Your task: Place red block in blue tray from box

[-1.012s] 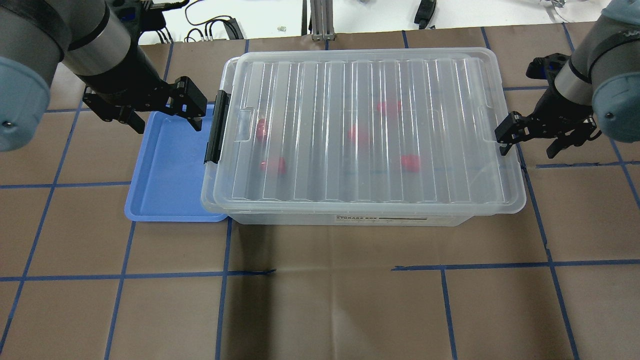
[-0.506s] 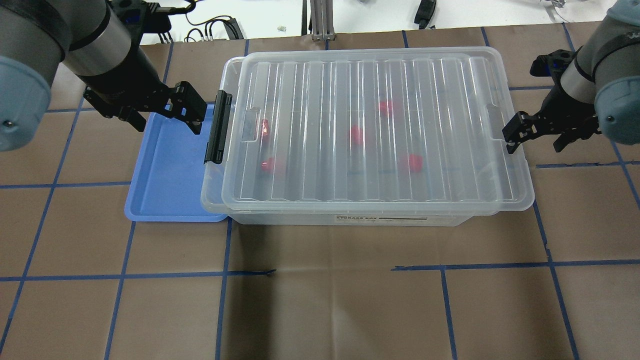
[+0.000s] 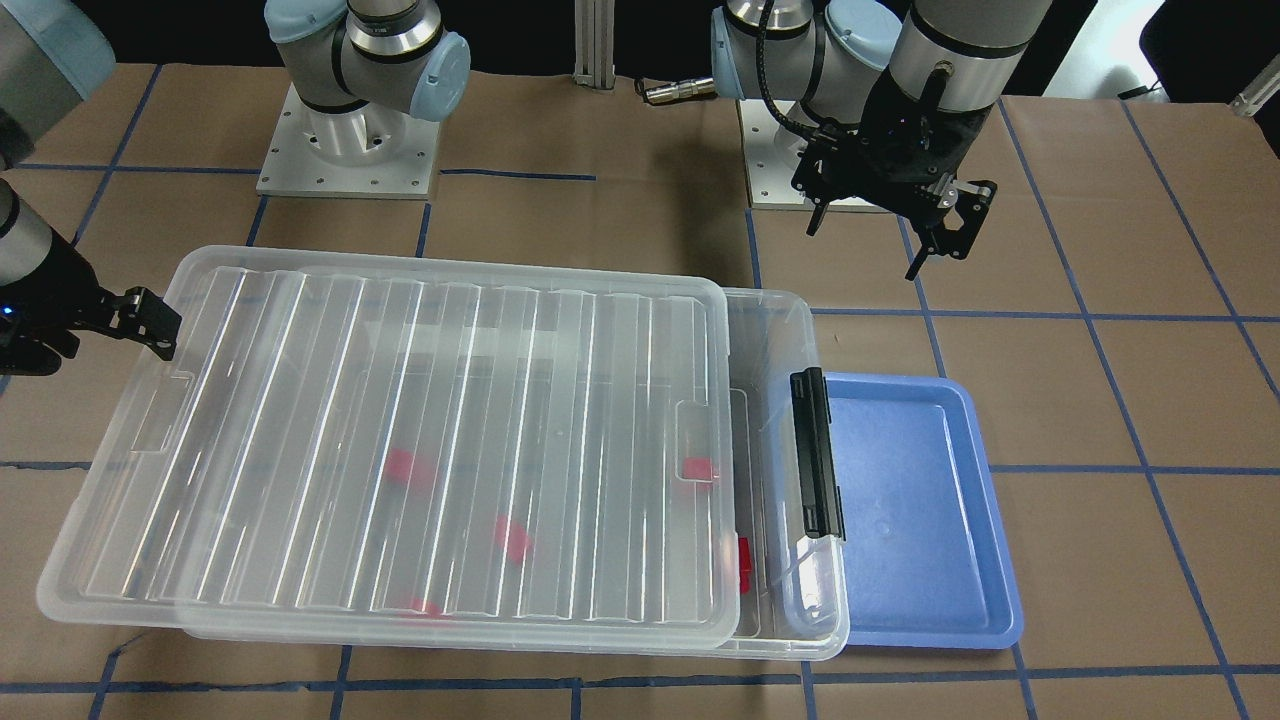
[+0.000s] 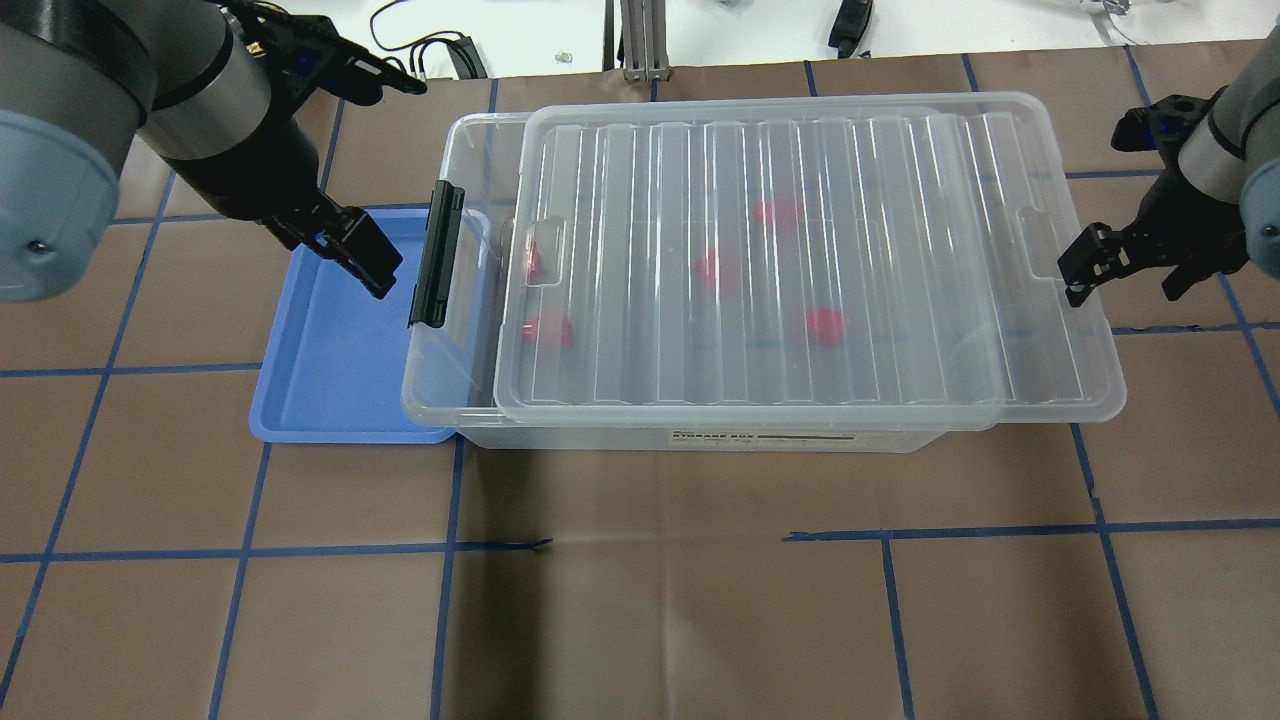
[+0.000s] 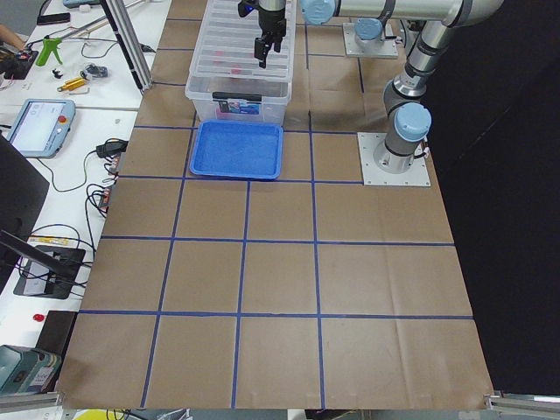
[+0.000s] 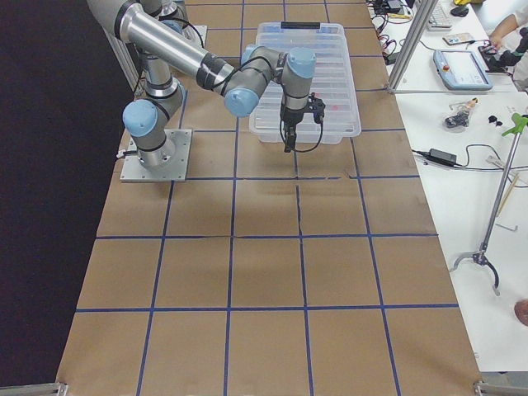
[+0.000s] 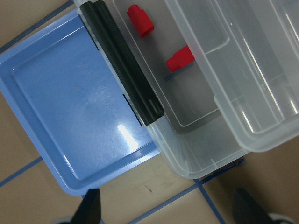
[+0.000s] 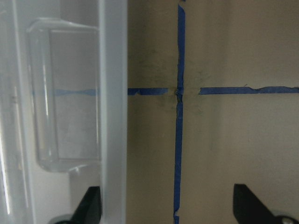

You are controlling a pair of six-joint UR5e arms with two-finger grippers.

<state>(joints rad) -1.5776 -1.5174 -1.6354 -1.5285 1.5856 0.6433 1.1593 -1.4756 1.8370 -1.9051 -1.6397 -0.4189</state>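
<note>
The clear box (image 4: pixel 447 392) holds several red blocks; two of them (image 7: pixel 140 19) (image 7: pixel 181 58) lie uncovered at its left end, and others such as one (image 4: pixel 822 324) show through the ribbed lid (image 4: pixel 800 180). The lid sits shifted toward my right and overhangs the box there. The blue tray (image 4: pixel 330 370) lies empty against the box's left end, beside the black latch (image 4: pixel 437 255). My left gripper (image 4: pixel 360 255) is open, above the tray's far end. My right gripper (image 4: pixel 1125 280) is open, with one finger (image 4: pixel 1075 272) against the lid's right rim (image 8: pixel 114 93).
The brown table covering has a grid of blue tape lines (image 4: pixel 650 540). Both arm bases (image 3: pixel 345 150) stand behind the box in the front-facing view. Cables and tools lie on the white bench (image 4: pixel 440 50) beyond the far table edge.
The lid has slid toward my right together with the right gripper, uncovering the box's left end. My left gripper has turned in place above the tray's far end.
</note>
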